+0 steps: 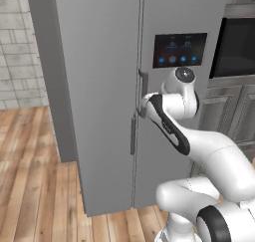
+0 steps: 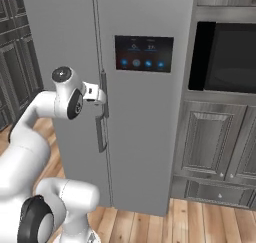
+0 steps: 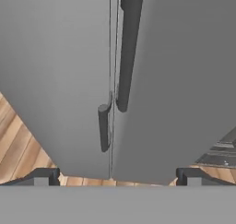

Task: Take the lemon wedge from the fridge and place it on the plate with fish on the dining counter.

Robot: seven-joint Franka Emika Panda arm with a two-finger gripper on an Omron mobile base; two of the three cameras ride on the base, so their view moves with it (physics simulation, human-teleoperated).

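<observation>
Ahead, grey fridge (image 3: 60,71), doors closed.

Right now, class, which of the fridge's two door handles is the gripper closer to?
The right door's handle, beside the gripper; the left door's handle hangs lower.

Fridge (image 1: 99,86) doors both shut, flush, only a thin seam between them; no way inside. Two dark vertical handles stand out from the door faces either side of the seam: right handle (image 3: 128,48) higher, left handle (image 3: 104,127) lower. End effector (image 2: 101,98) close to the right handle, fingers spread wide, open air between it and the doors. Bare wood floor (image 1: 30,186) free left of fridge. Oven (image 2: 225,57) and cabinets (image 2: 210,147) wall off the right side.
</observation>
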